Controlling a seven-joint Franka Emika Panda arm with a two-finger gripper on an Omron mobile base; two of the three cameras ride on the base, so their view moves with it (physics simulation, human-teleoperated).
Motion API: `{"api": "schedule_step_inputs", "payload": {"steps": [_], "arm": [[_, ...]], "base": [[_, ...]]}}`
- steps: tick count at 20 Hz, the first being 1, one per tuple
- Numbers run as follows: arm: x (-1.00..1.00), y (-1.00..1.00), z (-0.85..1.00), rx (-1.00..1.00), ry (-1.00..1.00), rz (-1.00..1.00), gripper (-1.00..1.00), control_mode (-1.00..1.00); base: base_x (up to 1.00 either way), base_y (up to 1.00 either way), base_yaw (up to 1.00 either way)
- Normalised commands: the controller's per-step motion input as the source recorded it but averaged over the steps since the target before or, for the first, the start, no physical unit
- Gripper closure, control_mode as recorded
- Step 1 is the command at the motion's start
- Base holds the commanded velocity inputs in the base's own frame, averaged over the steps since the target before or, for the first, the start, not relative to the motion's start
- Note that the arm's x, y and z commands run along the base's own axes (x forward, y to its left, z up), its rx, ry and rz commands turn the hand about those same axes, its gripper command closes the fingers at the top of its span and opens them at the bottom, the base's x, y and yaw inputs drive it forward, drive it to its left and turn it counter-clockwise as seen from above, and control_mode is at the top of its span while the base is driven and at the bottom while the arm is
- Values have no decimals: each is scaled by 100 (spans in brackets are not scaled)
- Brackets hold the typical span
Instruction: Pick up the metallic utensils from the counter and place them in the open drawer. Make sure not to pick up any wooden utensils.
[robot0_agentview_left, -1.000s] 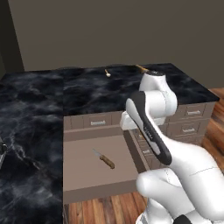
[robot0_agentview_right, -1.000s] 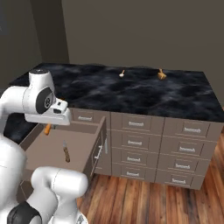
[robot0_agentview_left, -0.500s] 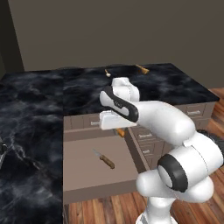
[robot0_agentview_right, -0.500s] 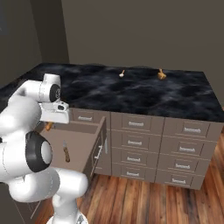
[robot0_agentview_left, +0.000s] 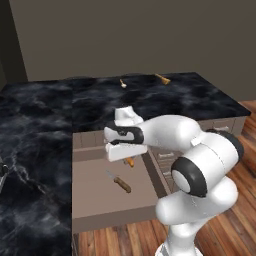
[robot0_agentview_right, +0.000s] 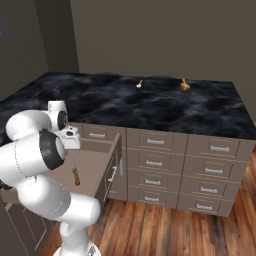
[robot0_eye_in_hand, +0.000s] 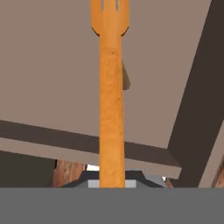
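Note:
My gripper (robot0_agentview_left: 128, 155) hangs low over the open drawer (robot0_agentview_left: 100, 202), shut on the slim orange fork (robot0_agentview_left: 130, 162). In the hand view the fork (robot0_eye_in_hand: 111, 109) runs straight up from between the jaws, tines at the top, with the drawer's taupe floor behind it. The knife (robot0_agentview_left: 119, 183), grey blade and brown handle, lies on the drawer floor just in front of the hand; from the right base view the knife (robot0_agentview_right: 76, 176) rests mid-drawer. At the counter's (robot0_agentview_left: 45, 115) far edge lie an orange-tan wooden utensil (robot0_agentview_left: 162, 79) and a smaller pale-headed one (robot0_agentview_left: 122, 83).
The black marble counter wraps around the drawer's left side. Shut taupe drawers (robot0_agentview_right: 156, 162) with silver handles fill the cabinet front to the right. The drawer's right wall (robot0_agentview_right: 114, 161) stands beside my arm, above the wood floor (robot0_agentview_right: 165, 230).
The arm has swung from folded high at the right to over the drawer. The hand has come down toward the drawer floor with the fork still gripped.

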Motion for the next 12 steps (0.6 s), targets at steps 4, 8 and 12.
{"api": "schedule_step_inputs", "payload": {"steps": [4, 8, 12], "arm": [[26, 1, -61, 0, -27, 0, 100, -100], [3, 0, -28, 0, -19, 0, 100, -100], [3, 1, -9, 1, -10, 2, 100, -100]], "base": [[0, 0, 0], [0, 0, 0], [0, 0, 0]]}}
